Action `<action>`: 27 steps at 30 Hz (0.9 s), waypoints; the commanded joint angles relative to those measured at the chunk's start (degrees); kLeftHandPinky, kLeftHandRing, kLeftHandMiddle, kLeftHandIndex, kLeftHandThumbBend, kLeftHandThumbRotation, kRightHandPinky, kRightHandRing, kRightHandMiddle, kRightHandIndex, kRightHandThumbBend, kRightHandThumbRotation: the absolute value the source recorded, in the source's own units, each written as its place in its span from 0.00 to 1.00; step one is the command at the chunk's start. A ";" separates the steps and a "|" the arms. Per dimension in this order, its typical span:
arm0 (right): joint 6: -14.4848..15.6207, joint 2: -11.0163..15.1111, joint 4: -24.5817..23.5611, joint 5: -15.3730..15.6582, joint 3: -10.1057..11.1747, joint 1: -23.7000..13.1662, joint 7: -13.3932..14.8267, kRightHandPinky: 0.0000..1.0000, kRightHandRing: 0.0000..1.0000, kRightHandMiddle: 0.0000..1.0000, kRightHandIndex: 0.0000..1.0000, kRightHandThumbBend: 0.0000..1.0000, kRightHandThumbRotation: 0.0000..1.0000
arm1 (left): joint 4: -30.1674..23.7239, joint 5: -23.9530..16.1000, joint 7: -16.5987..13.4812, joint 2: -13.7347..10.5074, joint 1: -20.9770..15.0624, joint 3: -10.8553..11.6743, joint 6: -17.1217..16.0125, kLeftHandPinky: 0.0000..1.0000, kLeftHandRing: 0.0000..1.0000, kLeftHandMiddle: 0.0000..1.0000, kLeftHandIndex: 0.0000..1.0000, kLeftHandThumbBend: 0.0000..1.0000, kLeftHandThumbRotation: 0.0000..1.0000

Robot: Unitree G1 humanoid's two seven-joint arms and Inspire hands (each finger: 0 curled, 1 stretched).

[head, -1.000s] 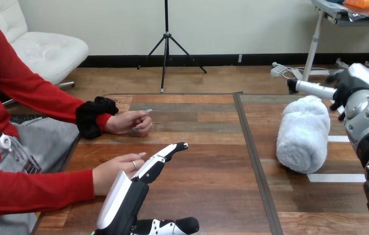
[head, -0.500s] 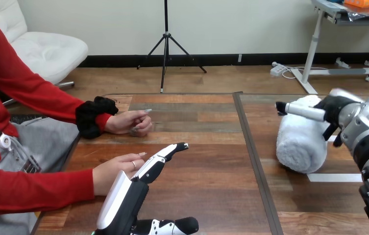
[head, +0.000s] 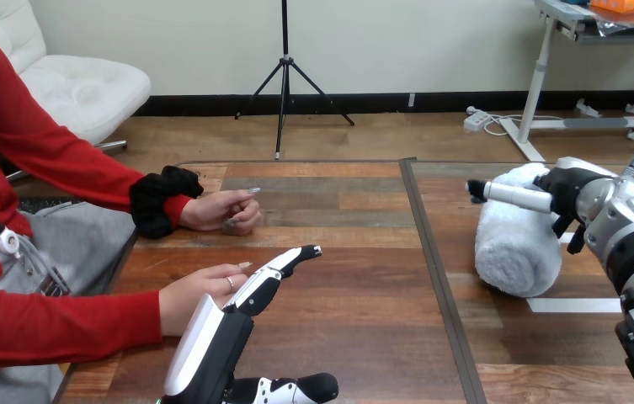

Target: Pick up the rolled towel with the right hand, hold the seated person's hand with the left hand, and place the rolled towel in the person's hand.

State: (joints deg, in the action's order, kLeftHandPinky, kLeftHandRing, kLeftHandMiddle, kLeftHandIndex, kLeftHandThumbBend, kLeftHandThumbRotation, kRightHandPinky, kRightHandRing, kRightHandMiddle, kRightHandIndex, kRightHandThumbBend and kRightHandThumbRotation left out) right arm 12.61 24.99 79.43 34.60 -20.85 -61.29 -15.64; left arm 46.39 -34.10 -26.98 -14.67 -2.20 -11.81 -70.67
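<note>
Right hand [head: 567,188] is up at the far end of the rolled towel [head: 515,248], its fingers [head: 507,195] stretched straight out to the robot's left, across the top of the roll. It's wide open, nothing gripped. Whether those fingers brush the pile or hang just above it, I can't tell.

Now the towel itself: it's lying flat on the right half of the table [head: 355,328], just past the seam [head: 431,252], with its long axis running away from the robot, near end by a strip of white tape [head: 578,305]. So the fingers point crosswise to the roll, and that's the relation that counts. From this line-up I'd judge that the hand only needs to settle and curl to wrap the roll's girth, though it sits at the far end, not over the middle.

Moving out to the left: the left hand [head: 242,311] is well apart from the towel, so the right arm is clearly the nearer one. Its fingers are straight too, lying along the person's hand at the view's lower left [head: 199,295], touching or just beside it, not curled round it. The person's other hand [head: 225,210] rests farther back on the table, loosely closed. The towel has to travel leftwards across the seam to reach that waiting hand.
</note>
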 commanded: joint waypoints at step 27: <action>3.72 -4.84 0.15 4.89 -5.39 0.92 4.86 0.23 0.34 0.55 0.85 0.99 0.99 | -2.97 1.91 0.90 0.02 0.63 2.20 -3.51 0.85 0.89 0.88 0.85 1.00 0.79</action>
State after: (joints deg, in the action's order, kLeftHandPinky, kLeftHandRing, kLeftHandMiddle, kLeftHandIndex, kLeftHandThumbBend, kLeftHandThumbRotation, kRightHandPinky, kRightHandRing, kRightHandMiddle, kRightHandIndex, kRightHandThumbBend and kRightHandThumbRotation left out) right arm 15.45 22.52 79.79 38.54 -25.00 -60.63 -14.68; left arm 45.81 -32.34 -25.87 -14.68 0.13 -10.76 -72.76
